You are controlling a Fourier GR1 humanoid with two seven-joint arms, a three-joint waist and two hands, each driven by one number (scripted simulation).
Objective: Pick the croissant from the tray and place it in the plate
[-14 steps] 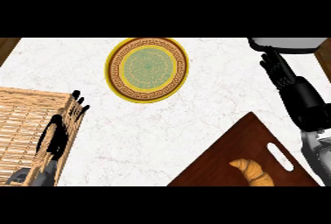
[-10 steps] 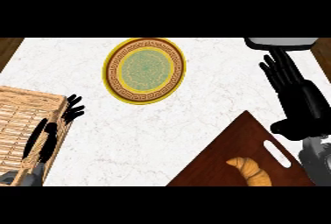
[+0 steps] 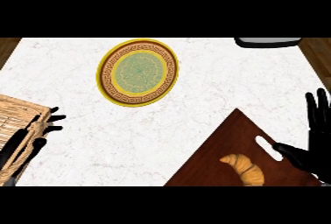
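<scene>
A golden croissant (image 3: 246, 169) lies on the dark wooden tray (image 3: 213, 153) at the lower right. The plate (image 3: 138, 72), yellow-rimmed with a green centre, sits at the upper middle of the counter. My right hand (image 3: 317, 148) is at the right edge, fingers straight and pointing up, thumb reaching toward the tray's handle slot (image 3: 264, 144), a short way right of the croissant and not touching it. My left hand (image 3: 29, 136) rests at the left edge, fingers relaxed, over a wicker basket.
A wicker basket (image 3: 14, 120) stands at the left edge. A light grey object with a dark rim (image 3: 266, 42) sits at the counter's far right corner. Wooden floor (image 3: 318, 52) shows beyond the marble counter's side edges.
My right hand has come down and toward me, from beside the far right corner to beside the tray. The left hand has sunk lower at the left edge.
</scene>
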